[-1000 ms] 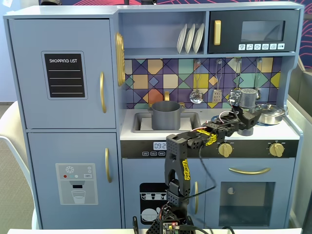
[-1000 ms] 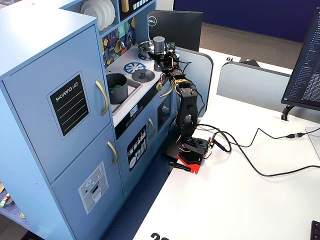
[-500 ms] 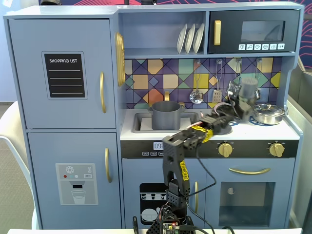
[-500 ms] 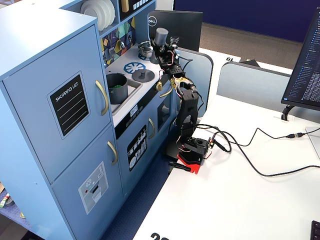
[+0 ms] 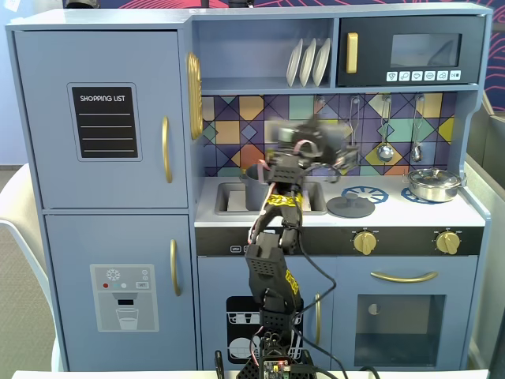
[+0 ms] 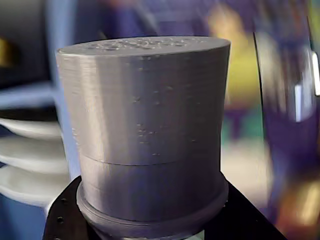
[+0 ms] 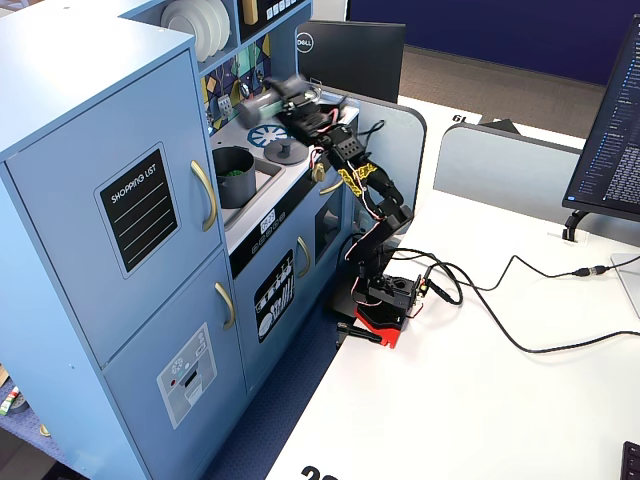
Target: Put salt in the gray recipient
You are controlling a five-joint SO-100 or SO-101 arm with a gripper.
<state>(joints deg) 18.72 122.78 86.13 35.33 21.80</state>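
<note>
One arm is present, rising from the white table [image 7: 480,400] in front of a blue toy kitchen [image 5: 102,158]. One gray recipient [image 5: 254,186] stands in the sink recess left of centre in a fixed view; in the angled fixed view the same pot [image 7: 233,176] shows something green inside. One gripper [image 5: 319,140] sits in the air above the counter, just right of and higher than the pot, blurred by motion. One salt shaker [image 5: 290,134] is clamped between its fingers, lying roughly horizontal with its length across the view; in the angled fixed view the shaker [image 7: 262,98] is tilted, up over the counter between the pot and the burners. In the wrist view the shaker's cap [image 6: 145,125] fills the picture, with the black jaws closed against its lower rim. One flat gray lid [image 5: 350,207] lies on the near burner. Two gold knobs sit on the front panel below. One shiny steel pot [image 5: 433,184] rests on the far right burner. Three white plates [image 5: 308,61] stand on the upper shelf.
</note>
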